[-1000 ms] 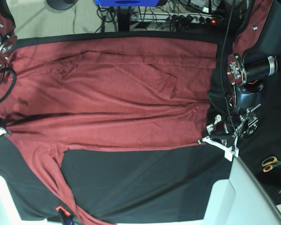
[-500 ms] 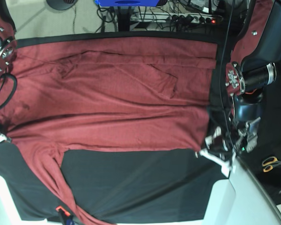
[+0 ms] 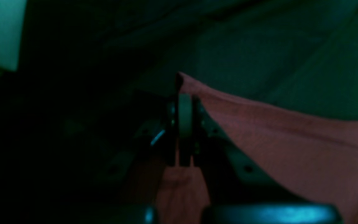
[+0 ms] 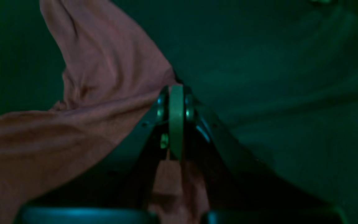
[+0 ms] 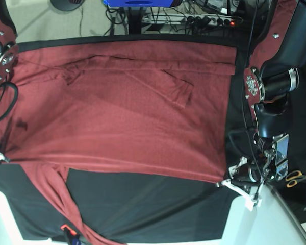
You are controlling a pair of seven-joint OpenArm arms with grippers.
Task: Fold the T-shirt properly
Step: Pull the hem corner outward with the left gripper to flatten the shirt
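A: T-shirt (image 5: 122, 112) lies spread flat across the black tablecloth (image 5: 148, 204) on the worktop, taking up the far half, with one long sleeve trailing toward the near edge at the base view's left.

B: And the arms?

A: Each one has a corner of the near hem. The left gripper (image 5: 229, 181), at the base view's right, has its fingers (image 3: 184, 124) clenched on the red cloth; its wrist view shows the fabric running off from the pinch in a taut sheet. The right gripper (image 4: 176, 121) is likewise pinched tight on the shirt, with cloth bunched beside it and a tag of red poking through behind the pads. In the base view that gripper sits at the far left edge, mostly cut off.

B: So what makes this step go well?

A: I'd judge the hem is being drawn toward the near side to lay the body out before the fold. Both arms ought to travel together at one height, so the edge between them stays straight rather than sagging in the middle.

B: Risks?

A: Thin knit slips. If one pinch gives, the hem skews. The loose sleeve could also drag and wrinkle under the body. The scissors (image 5: 296, 177) lie well apart, out of the way.
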